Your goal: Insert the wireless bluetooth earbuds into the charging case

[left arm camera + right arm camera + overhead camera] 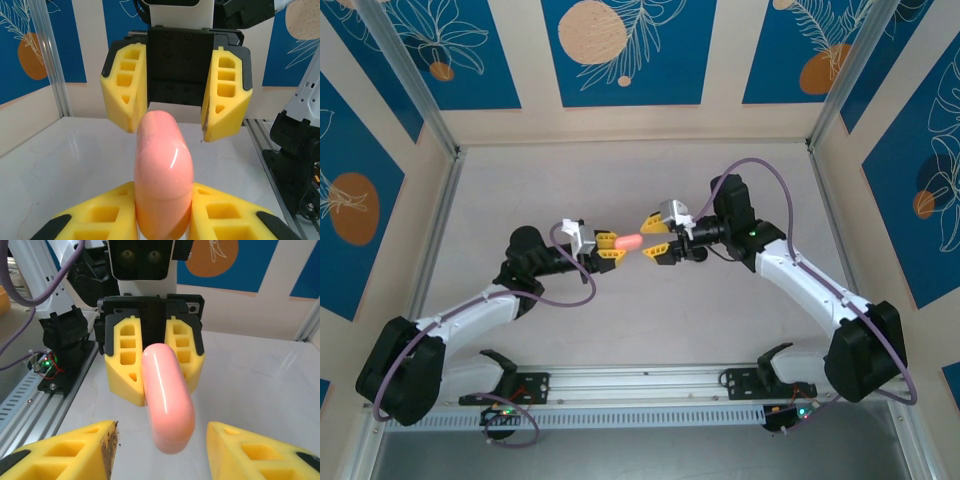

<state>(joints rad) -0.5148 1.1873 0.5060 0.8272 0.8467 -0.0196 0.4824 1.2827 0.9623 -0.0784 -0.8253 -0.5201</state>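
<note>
- The pale surface (620, 180) is walled by cream panels carrying blue insets (620, 50) with white line-drawn leaves and orange discs; no lettering on them can be read.
- A ribbed metal rail (640, 385) runs along the near edge of the surface, with small green lights glowing at both arm bases.
- The left arm (470, 310), white and black with a purple cable looped along it, reaches from the near left corner toward the middle of the surface.
- The right arm (810, 280), built the same, reaches in from the near right corner to meet it head-on.
- The left jaws are clenched on the charging case, their yellow pads (100, 220) pressed against its two flanks.
- The right jaws stand released: their yellow pads (250, 450) flank the case's free end, with a gap on each side.
- The charging case (628, 242) (162, 180) (167, 400) is a glossy salmon-pink rounded shell, lid closed, held lying level in the air above the middle of the surface, between the two arms; no brand mark is legible on it.
</note>
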